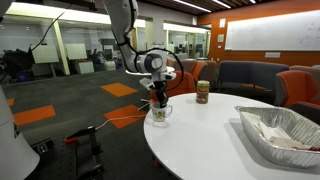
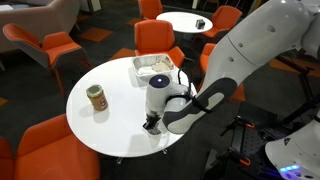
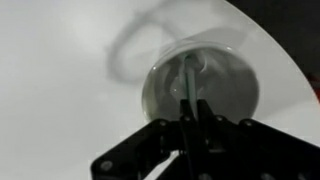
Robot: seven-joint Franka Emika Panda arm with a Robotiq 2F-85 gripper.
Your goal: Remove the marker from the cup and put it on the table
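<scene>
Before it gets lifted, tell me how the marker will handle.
The marker looks slim and straight, so it is probably stiff and light. As a thin stick, it may roll once laid on the table. The small cup could tip if the marker drags its rim.

My gripper [image 1: 158,99] at the cup [image 1: 160,114].
I see it hanging right at the cup's mouth, near the table [image 1: 200,150] edge; a brown jar [image 1: 203,92] stands beyond.
</scene>
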